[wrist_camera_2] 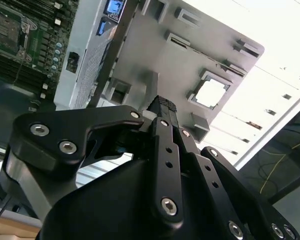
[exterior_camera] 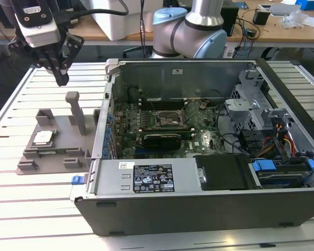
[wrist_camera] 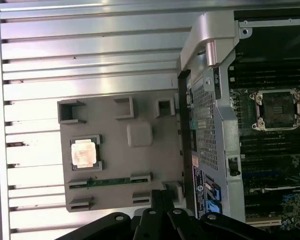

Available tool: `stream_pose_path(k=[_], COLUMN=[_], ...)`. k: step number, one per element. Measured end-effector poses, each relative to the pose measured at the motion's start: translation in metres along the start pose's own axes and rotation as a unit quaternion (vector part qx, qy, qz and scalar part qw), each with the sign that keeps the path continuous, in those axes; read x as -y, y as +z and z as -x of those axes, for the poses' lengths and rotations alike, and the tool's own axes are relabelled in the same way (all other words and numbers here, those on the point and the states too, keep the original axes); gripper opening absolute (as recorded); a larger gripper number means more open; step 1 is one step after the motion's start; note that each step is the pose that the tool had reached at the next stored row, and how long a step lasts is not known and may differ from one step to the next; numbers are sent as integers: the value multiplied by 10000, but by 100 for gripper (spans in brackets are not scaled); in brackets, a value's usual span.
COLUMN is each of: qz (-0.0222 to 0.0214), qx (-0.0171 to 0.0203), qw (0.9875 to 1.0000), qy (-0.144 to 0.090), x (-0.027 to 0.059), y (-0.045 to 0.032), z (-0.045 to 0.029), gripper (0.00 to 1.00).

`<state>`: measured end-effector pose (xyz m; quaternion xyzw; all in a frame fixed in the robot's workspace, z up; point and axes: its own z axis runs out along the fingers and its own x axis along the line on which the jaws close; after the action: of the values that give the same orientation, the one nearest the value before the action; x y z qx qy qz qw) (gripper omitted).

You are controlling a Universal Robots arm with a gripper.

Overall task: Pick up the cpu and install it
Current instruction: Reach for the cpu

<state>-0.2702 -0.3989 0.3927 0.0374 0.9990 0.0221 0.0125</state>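
The cpu (exterior_camera: 43,138) is a small silvery square chip lying flat in a recess of the grey holder plate (exterior_camera: 57,151), at the exterior view's left of the open computer case (exterior_camera: 199,198). It also appears in both wrist views, the cpu (wrist_camera: 84,153) (wrist_camera_2: 211,93) bright in its pocket. My gripper (exterior_camera: 60,78) hangs well above the plate, on the case side of the cpu, shut with nothing in it. Its dark fingers (wrist_camera_2: 162,104) (wrist_camera: 158,196) press together. The motherboard socket (exterior_camera: 170,120) (wrist_camera: 279,109) sits inside the case with its metal frame.
A tall grey post (exterior_camera: 76,112) rises from the holder plate near the case wall. The case's raised side walls, the drive cage (exterior_camera: 246,110) and cables crowd the exterior view's right. The slatted aluminium table (exterior_camera: 36,209) surrounds everything. The arm's base (exterior_camera: 188,31) stands behind the case.
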Motion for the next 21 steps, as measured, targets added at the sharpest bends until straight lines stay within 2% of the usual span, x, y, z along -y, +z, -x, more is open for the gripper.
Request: stream_pose_path(k=[17, 21], qz=[0, 0], qx=[0, 0], qw=[10000, 10000], qy=[0, 0], x=[24, 27], y=[1, 3], z=[-341, -393], gripper=[11, 11])
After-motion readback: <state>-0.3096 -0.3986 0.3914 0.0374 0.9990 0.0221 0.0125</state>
